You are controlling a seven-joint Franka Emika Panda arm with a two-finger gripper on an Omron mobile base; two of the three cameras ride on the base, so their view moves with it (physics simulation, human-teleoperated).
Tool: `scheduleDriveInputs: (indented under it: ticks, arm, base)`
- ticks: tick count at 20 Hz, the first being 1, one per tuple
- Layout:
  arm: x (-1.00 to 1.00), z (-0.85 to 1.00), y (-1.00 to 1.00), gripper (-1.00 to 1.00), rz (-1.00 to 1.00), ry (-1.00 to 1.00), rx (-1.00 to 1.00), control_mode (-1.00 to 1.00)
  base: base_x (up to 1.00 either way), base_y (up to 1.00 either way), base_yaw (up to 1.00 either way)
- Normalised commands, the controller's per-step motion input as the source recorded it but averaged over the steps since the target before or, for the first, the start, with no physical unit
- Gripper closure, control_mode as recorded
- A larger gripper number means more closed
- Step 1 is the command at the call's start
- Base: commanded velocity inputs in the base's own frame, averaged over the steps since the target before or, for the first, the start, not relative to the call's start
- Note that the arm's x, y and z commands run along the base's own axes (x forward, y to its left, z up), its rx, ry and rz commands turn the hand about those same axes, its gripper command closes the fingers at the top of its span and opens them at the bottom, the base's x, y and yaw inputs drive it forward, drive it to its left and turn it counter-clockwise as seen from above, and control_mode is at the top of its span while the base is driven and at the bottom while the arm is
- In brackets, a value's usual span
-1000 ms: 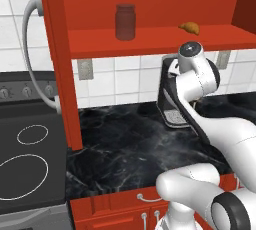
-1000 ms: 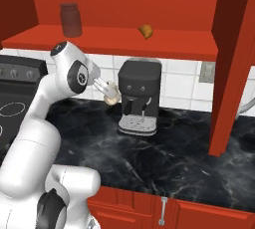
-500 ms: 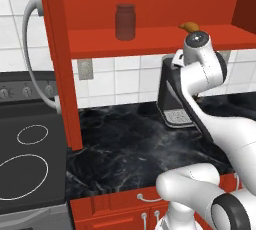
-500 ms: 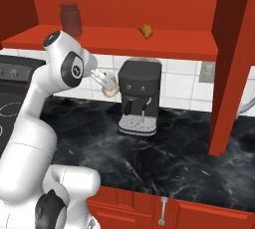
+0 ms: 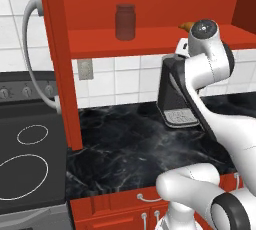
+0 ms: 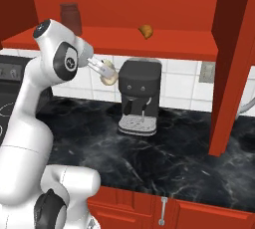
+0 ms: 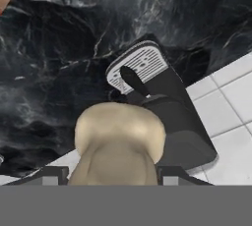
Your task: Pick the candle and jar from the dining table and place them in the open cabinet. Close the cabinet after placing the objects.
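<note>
My gripper grips the candle in open air below the cabinet shelf's front edge, its long axis standing roughly upright; jar upright near the shelf's left end

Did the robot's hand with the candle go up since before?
Yes. In the right base view the gripper holding the candle has risen against the coffee machine, nearer the cabinet shelf.

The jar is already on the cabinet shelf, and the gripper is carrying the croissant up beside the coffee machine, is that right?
Not quite. The gripper holds the cream-white candle, clear in the right base view; the croissant lies on the cabinet shelf. The jar does stand on that shelf, and the gripper is beside the coffee machine.
</note>
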Motion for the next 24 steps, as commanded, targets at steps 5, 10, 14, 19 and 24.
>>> scheduleDriveInputs:
  ticks: [5,10,14,19,24]
  arm:
    - [-0.01,0.43,0.0,1.0,0.06,-0.04,-0.03,-1.0]
    - [0.0,0.31,0.0,1.0,0.07,-0.04,-0.02,-1.0]
    - [0.0,0.23,0.01,1.0,0.07,-0.04,-0.02,-1.0]
    - [0.04,0.12,0.01,1.0,0.05,-0.06,-0.03,-1.0]
    - [0.06,0.09,0.03,1.0,0.04,-0.11,-0.04,-1.0]
  base:
    - [0.0,0.0,0.0]
    - [0.0,0.0,0.0]
    - [0.0,0.0,0.0]
    - [0.0,0.0,0.0]
    - [0.0,0.0,0.0]
